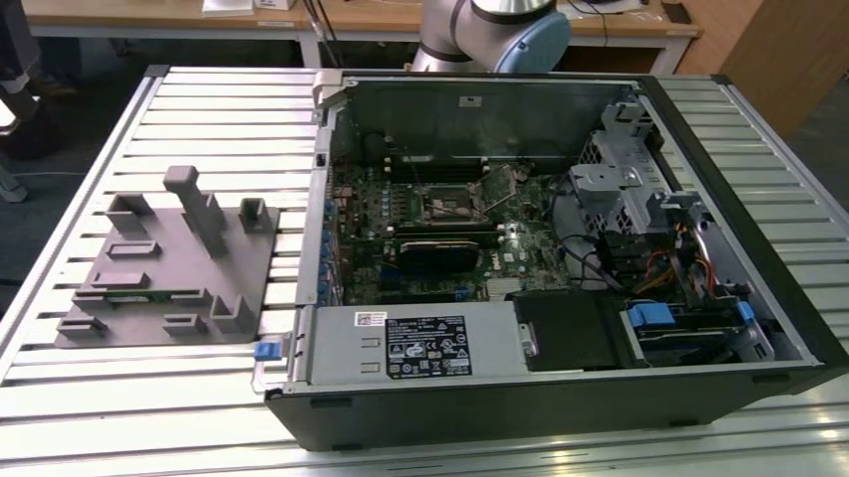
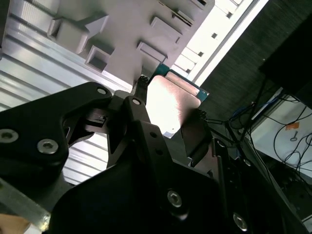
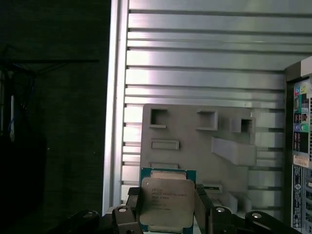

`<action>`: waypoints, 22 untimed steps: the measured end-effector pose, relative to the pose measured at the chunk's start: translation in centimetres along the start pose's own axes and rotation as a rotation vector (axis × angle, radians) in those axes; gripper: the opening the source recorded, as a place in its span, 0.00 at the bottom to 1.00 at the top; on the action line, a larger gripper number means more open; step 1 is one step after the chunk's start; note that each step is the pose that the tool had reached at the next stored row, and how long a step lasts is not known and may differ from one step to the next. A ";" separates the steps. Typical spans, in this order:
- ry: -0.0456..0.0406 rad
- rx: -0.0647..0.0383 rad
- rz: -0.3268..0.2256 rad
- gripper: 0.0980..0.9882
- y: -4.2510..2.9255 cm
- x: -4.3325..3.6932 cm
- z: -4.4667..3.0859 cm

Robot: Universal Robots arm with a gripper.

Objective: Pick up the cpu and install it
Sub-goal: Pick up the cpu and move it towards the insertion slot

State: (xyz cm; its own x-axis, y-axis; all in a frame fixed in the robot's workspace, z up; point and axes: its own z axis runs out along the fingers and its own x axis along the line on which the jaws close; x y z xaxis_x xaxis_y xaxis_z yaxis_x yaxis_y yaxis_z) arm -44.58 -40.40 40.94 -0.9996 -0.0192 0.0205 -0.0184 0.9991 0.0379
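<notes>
Now your fingers (image 3: 202, 207) grip the cpu (image 3: 166, 202) clear of the grey fixture (image 3: 195, 141), so the pick looks done; seating calls for squaring it to the socket (image 1: 446, 204).

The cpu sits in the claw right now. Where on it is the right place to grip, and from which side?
By two opposite edges, as the claw has it. The cpu is a flat square, so fingers coming face-on to its metal top and pinching the sides leave that top clear.

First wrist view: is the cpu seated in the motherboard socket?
No: the gripper grips the cpu by its edges, with the grey fixture behind it.
</notes>
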 end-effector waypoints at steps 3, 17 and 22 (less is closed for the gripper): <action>-0.0001 0.000 0.000 0.48 0.03 0.02 -0.65; -0.0002 0.000 0.000 0.48 0.02 -1.44 -1.22; -0.0001 0.000 0.000 0.48 0.02 -1.86 -1.24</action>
State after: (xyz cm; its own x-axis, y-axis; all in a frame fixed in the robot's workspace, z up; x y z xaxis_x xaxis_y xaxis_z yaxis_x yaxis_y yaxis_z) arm -42.69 -40.40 42.14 -0.9996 -0.0192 0.0205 -0.0184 0.9991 0.0380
